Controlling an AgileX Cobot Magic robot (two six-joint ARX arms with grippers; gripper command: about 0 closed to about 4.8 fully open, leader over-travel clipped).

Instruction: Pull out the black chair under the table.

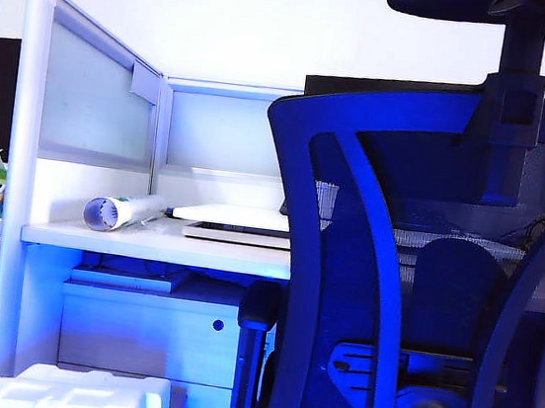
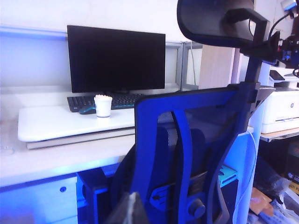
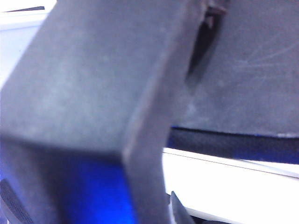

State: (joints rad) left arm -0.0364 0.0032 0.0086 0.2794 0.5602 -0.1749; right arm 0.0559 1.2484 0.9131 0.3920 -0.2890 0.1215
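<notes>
Currently the chair is the largest item in the exterior view, filling its right half. It stands upright, long axis vertical, from the lumbar hub up the ribs to the headrest post. The mesh back faces the cameras, so the seat points toward the table, and the chair is still tucked against the table's front edge, one armrest just below the top.

The step in hand appears to be taking hold of the chair's upper frame. The right wrist view is filled at very close range by a dark squared bar, likely the headrest post or its bracket. Only one fingertip of the right gripper shows at the edge, so whether the fingers are apart or clamped on the bar cannot be told. Confirm a firm grip on a rigid member, not the mesh, before pulling. Pull straight back, away from the table, and low enough to avoid tipping.

The left gripper hangs well back from the chair; only a dark tip shows, its opening undeterminable. A monitor, keyboard and cup sit on the table.
</notes>
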